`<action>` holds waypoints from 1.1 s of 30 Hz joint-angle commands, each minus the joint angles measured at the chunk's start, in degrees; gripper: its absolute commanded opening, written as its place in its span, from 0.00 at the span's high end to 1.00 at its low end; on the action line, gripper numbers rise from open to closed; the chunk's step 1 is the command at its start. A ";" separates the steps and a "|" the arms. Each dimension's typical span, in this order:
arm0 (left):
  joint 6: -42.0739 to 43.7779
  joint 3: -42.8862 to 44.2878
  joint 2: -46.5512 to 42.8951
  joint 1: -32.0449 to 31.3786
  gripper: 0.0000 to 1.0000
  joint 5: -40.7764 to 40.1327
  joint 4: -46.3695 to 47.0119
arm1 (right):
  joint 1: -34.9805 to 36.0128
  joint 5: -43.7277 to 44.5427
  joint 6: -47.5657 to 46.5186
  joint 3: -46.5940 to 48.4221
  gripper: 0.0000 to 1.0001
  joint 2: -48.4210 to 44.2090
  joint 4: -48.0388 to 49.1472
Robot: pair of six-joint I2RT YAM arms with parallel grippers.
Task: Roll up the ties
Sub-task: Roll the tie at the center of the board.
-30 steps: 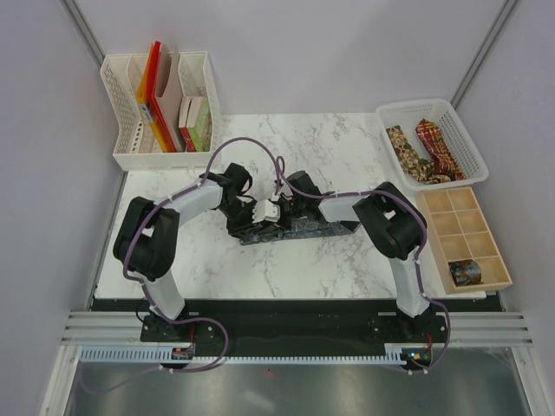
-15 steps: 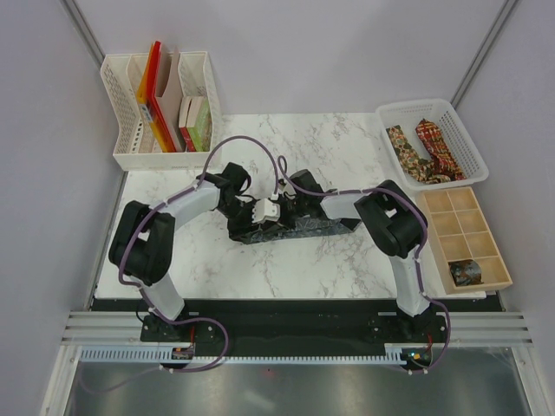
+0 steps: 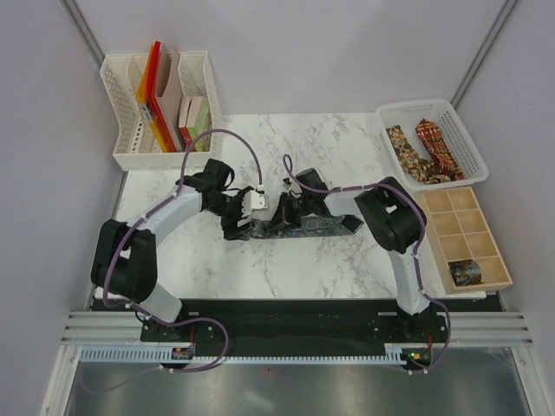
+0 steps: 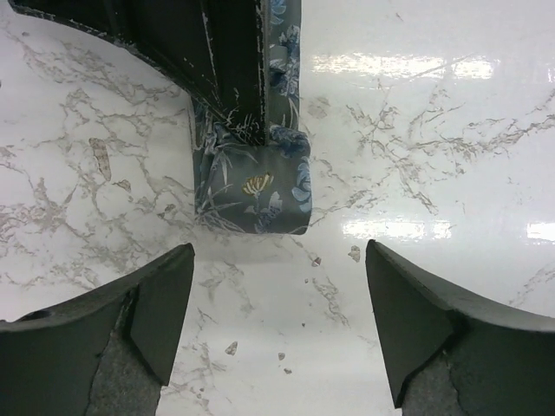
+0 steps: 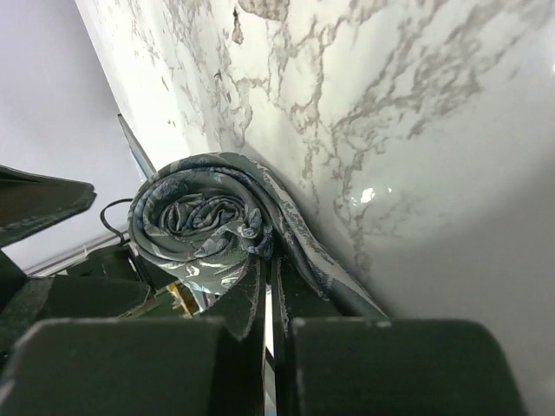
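A dark grey-green tie [image 3: 316,227] lies across the middle of the marble table, its left end wound into a roll [image 4: 254,188] [image 5: 201,225]. My left gripper [image 3: 245,213] [image 4: 277,325] stands open just short of the roll, with nothing between its fingers. On the roll's other side my right gripper [image 3: 282,215] [image 5: 268,270] is shut, its tips pressed against the roll's side. Whether they pinch fabric is hidden. A brown-gold tie [image 3: 401,147] and a red tie [image 3: 436,143] lie in a white basket [image 3: 461,117] at the back right.
A wooden compartment box [image 3: 444,227] at the right edge holds one rolled tie [image 3: 466,272]. A white file rack [image 3: 121,158] with coloured books stands at the back left. Both arms' cables arch over the table's middle.
My left gripper has opened, let go of the roll and risen. The right gripper stays shut at the roll.
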 commanded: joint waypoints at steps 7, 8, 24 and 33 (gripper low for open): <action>6.42 -5.91 -1.98 1.29 0.00 6.19 12.31 | -1.57 9.06 -4.80 -0.93 1.00 6.16 -6.95; 6.60 -4.95 -1.19 1.29 0.00 6.20 12.57 | -1.57 9.15 -4.80 -1.11 1.00 6.25 -7.13; 2.38 0.07 11.03 -4.86 0.22 -6.72 11.17 | 0.27 9.67 4.94 -8.55 1.00 4.50 1.28; 7.21 -5.38 6.12 -4.51 0.40 -1.46 2.92 | 8.97 11.87 21.29 -18.87 1.00 -2.80 15.54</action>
